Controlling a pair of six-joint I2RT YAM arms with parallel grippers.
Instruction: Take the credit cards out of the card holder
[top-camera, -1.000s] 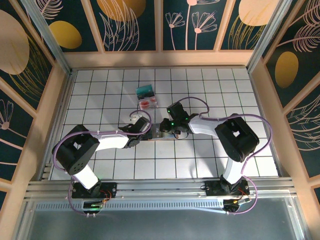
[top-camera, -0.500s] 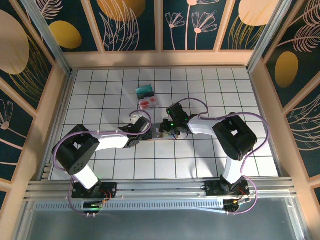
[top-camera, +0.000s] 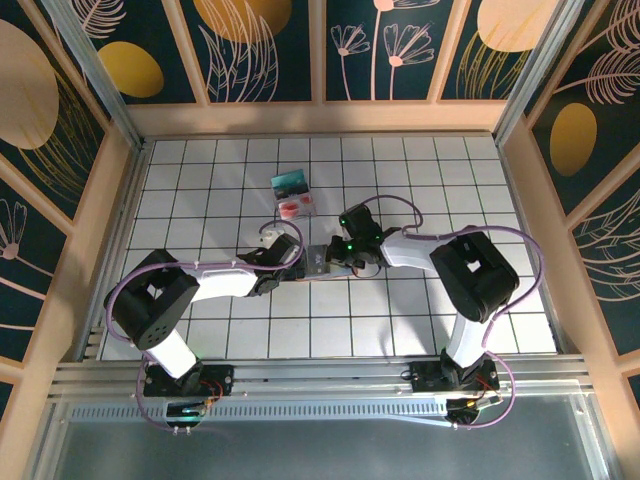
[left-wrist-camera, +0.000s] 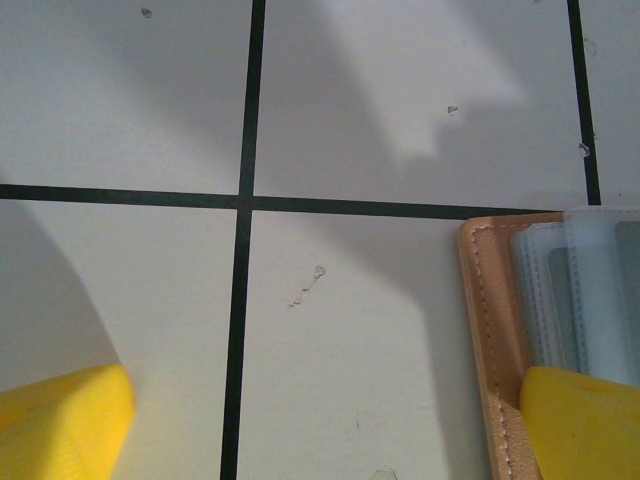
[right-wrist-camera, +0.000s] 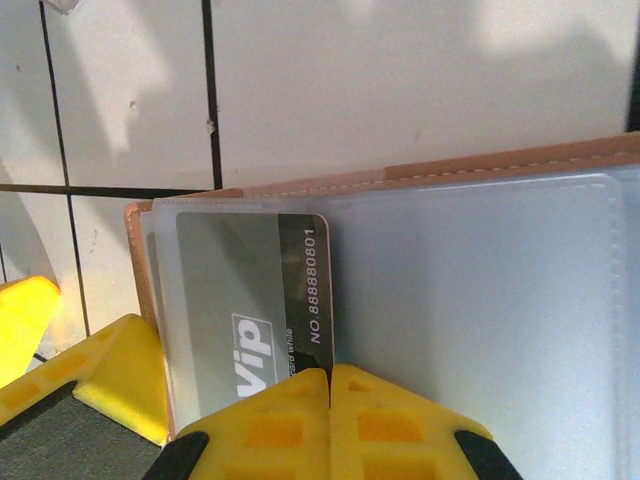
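Card holder (top-camera: 318, 262) near the middle of the white tiled worktop (top-camera: 450, 180), a little toward the near edge, lying open between the two grippers. Tan stitched border, clear sleeves (right-wrist-camera: 480, 330) inside. Grey card (right-wrist-camera: 235, 290) tucked in the end sleeve, marked "VIP" and "NO 888880801", its printed face toward the right wrist camera.

Right gripper (right-wrist-camera: 330, 395) at the lower edge of that card, yellow fingers pressed together with no gap between them. Cannot tell whether card or sleeve is pinched in the seam.

Left gripper (left-wrist-camera: 325, 400) at the same end of the holder as the card, fingers spread wide. One yellow fingertip (left-wrist-camera: 580, 420) over the tan border and the sleeve ends, the other out over bare tile, well apart from the holder.

Small clear box (top-camera: 293, 195) with teal and red contents farther toward the far edge of the worktop, left of centre, apart from holder and both arms.
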